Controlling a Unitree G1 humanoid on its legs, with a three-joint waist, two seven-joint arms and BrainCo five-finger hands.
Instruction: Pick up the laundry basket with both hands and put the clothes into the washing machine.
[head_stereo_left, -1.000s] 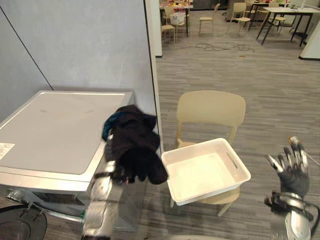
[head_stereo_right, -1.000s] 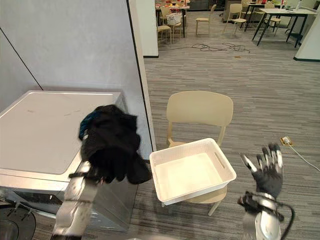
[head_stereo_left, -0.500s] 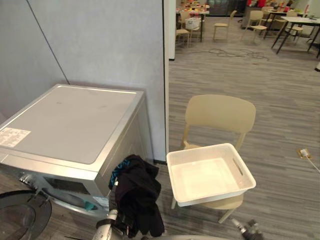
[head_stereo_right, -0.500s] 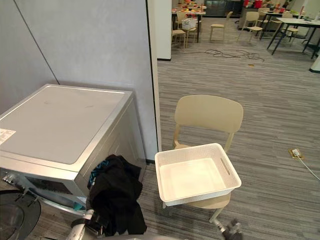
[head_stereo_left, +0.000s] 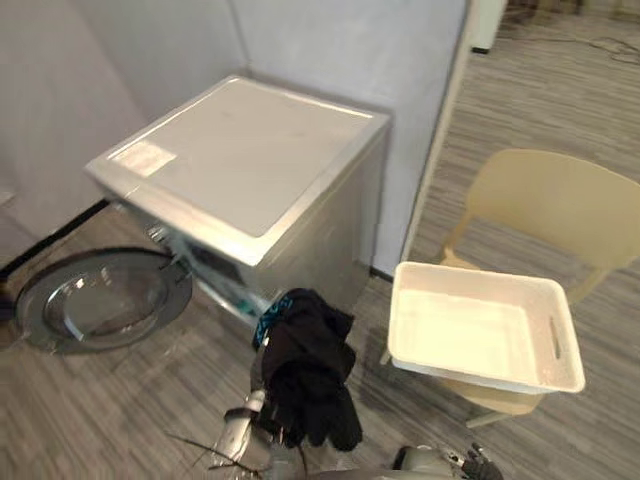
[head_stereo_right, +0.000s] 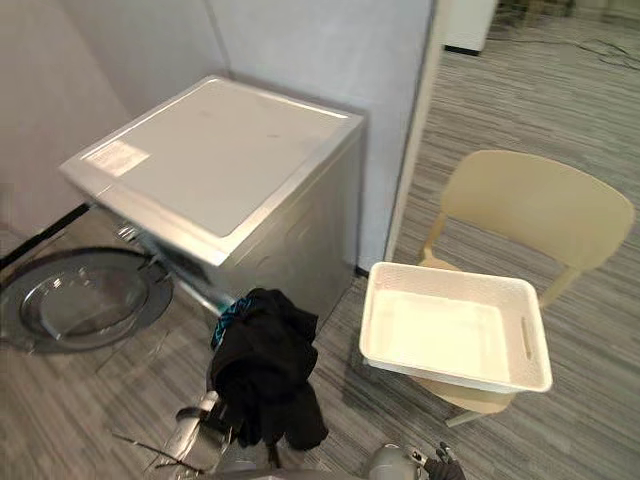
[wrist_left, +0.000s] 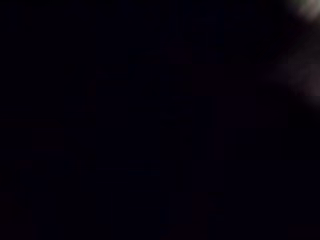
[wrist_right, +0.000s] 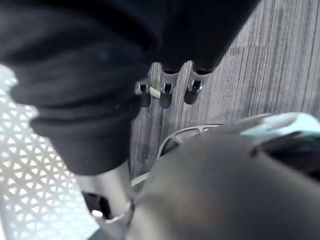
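1. The camera has swung down and toward 9 o'clock in the last half second, so the whole scene has slid across the eye views. The right hand (wrist_right: 165, 92), raised a second ago with its fingers (wrist_right: 193, 89) spread, now hangs low. The clothes (head_stereo_left: 305, 365) have stayed on the left hand (head_stereo_left: 256, 405) throughout.
2. Nearest, at 6 o'clock in the eye views, the left hand comes up under the clothes, a dark bundle with a strip of blue at its top. The bundle droops over the hand and hides its fingers, so I cannot tell how they are set.
3. The right hand's fingers point down over the striped floor (head_stereo_left: 100, 420), loose and in a row, and hold nothing.
4. At 3 o'clock from the clothes, and apart from them, the white basket (head_stereo_right: 450, 372) stands on the seat of a pale chair (head_stereo_left: 560, 205). Neither hand touches it.
5. At 9 o'clock from the clothes, the round glass door (head_stereo_left: 95, 300) of the washing machine (head_stereo_left: 250, 150) hangs open, low over the floor.
6. The silver machine stands at 11 o'clock from the clothes, which hang before its front corner.
7. Farthest, at 12 o'clock, a grey wall (head_stereo_left: 340, 40) rises behind the machine.
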